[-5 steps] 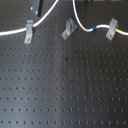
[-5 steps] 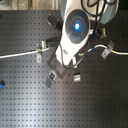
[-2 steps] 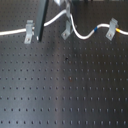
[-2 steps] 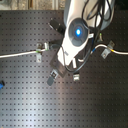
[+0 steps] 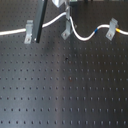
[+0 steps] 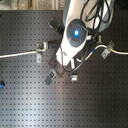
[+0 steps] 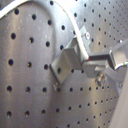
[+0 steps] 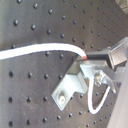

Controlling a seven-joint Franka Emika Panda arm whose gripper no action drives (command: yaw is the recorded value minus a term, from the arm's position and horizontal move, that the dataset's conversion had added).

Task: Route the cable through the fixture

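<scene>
Cable point(image 5: 15, 33) comes in white from the first exterior view's left, reaches the upright grey clip point(image 5: 29, 31), passes behind a dark arm link point(image 5: 40, 20), then drops by the slanted fixture point(image 5: 65, 32) at centre, dips, and climbs past a blue band to the right-hand clip point(image 5: 111, 28) with its yellow band. In the second wrist view the gripper point(image 8: 102, 62) sits right at the fixture, fingers drawn narrow, probably pinching the cable; it's blurry there.
</scene>
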